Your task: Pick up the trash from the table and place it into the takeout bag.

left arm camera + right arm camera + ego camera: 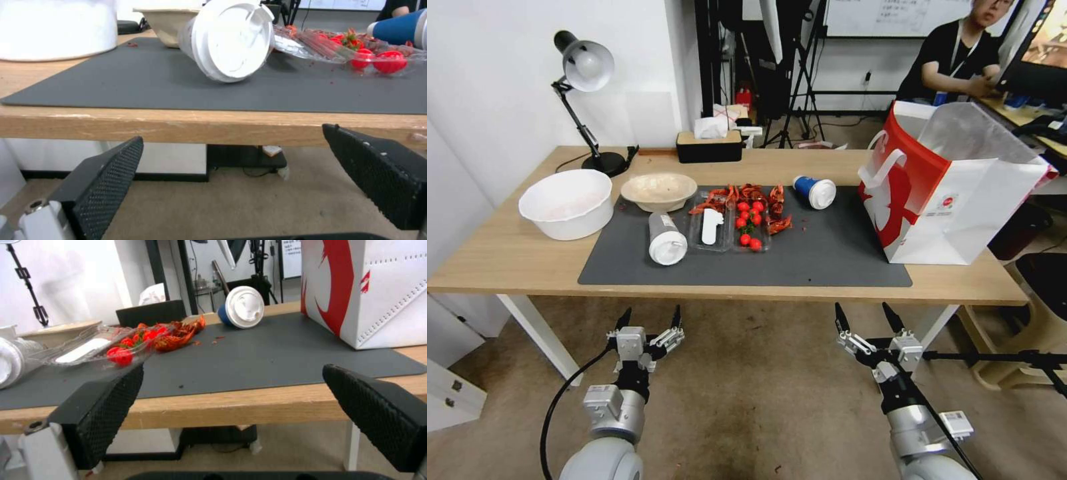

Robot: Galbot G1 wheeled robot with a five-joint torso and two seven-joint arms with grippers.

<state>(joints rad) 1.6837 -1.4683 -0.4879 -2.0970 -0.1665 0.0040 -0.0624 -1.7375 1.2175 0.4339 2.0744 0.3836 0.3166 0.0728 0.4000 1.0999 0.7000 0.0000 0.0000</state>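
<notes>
Two grippers | left gripper (649, 319) spread wide, empty | right gripper (865, 315) spread wide, empty | below table (507, 253) edge

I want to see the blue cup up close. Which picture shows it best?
The right wrist view: the blue cup lies on its side on the grey mat, white lid facing the camera. The head view shows it whole but farther off. The left wrist view catches just its blue side at the edge.

Bright, even indoor light with soft shadows; head view bends at its edges, wrist views slightly soft
</notes>
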